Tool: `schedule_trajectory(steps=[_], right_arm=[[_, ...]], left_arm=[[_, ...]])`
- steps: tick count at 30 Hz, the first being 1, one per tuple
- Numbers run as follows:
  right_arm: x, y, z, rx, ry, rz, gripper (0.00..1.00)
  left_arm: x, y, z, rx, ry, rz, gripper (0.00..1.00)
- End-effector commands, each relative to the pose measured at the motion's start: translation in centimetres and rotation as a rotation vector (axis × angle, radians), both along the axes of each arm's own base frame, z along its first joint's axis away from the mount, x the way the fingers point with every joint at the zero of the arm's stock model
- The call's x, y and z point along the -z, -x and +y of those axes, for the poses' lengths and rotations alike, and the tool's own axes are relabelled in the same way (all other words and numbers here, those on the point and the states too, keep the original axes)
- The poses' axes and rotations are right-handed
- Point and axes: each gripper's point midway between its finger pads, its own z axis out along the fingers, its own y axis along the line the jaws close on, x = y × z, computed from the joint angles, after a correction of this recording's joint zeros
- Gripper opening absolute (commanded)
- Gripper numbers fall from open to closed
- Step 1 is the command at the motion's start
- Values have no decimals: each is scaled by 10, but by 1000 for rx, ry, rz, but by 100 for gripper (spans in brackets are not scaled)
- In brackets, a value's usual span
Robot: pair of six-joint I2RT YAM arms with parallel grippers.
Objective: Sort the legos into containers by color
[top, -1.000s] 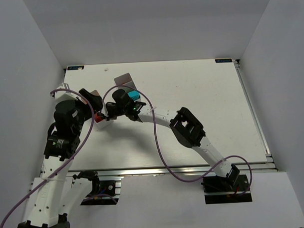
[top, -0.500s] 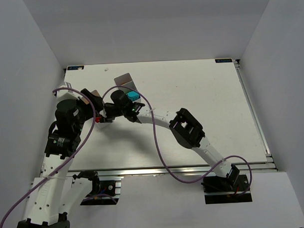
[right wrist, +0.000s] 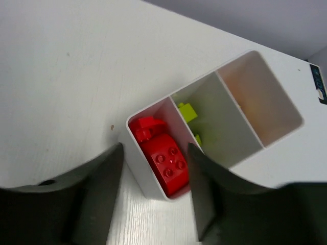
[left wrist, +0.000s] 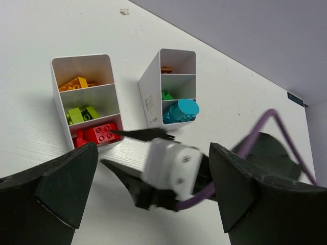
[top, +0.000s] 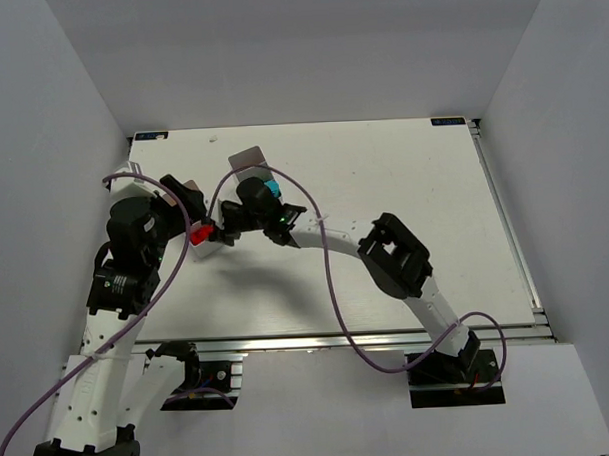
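Note:
Two white containers stand side by side. The left one [left wrist: 82, 69] holds yellow legos [left wrist: 75, 82], lime ones [left wrist: 82, 114] and red ones [left wrist: 99, 133] in separate compartments. The right one [left wrist: 149, 94] holds brown [left wrist: 166, 69], green [left wrist: 166, 95] and teal [left wrist: 180, 109] pieces. My right gripper [right wrist: 154, 148] hangs open just above the red compartment, where red bricks [right wrist: 168, 163] lie loose beside lime ones [right wrist: 188, 111]. My left gripper [left wrist: 153, 148] is wide open and holds nothing, hovering above the right gripper [left wrist: 107, 147]. From the top, red [top: 199, 235] shows between the two arms.
The right arm's purple cable [top: 322, 287] loops across the table middle. The left arm [top: 135, 244] covers most of the left container in the top view. The teal piece [top: 271, 189] pokes out by the right wrist. Table edge rail runs along the right [top: 510, 231].
My right gripper's jaws have opened over the red compartment and its wrist has shifted slightly to the right. More red shows beside it now. The left arm has barely moved.

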Motion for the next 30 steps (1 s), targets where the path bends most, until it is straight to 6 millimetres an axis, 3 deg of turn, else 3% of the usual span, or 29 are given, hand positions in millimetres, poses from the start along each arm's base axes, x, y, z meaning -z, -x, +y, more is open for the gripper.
schedule_trajectory(steps=[1, 2, 3, 8, 9, 14, 15, 16, 18, 19, 25, 30], right_arm=[[-102, -27, -27, 116, -194, 23, 61], [-96, -32, -38, 146, -181, 63, 75], [-107, -45, -53, 204, -205, 125, 89], [-103, -89, -114, 435, -185, 345, 89], [-101, -101, -135, 487, -168, 390, 89], [-100, -126, -198, 625, -162, 549, 89], [-109, -133, -215, 656, -177, 542, 90], [-100, -132, -224, 681, -152, 562, 89], [-106, -138, -247, 724, -150, 552, 89], [-97, -135, -256, 755, -119, 577, 89], [-87, -146, -319, 946, -96, 644, 89], [-99, -151, -366, 1090, -144, 581, 89]], left_arm=[[-15, 1, 2, -2, -6, -32, 98], [-15, 1, 2, -2, -5, -33, 98], [-15, 0, 1, 2, -4, -35, 98], [-14, -2, -6, 39, 8, -43, 98], [-12, -4, -8, 51, 11, -43, 98], [-10, -10, -15, 81, 18, -45, 98], [-10, -12, -16, 85, 20, -47, 98], [-8, -14, -19, 96, 22, -42, 98], [-10, -18, -21, 106, 22, -50, 98], [-9, -20, -22, 112, 22, -47, 98], [-8, -33, -32, 145, 38, -59, 98], [-4, -41, -40, 171, 73, -67, 98]])
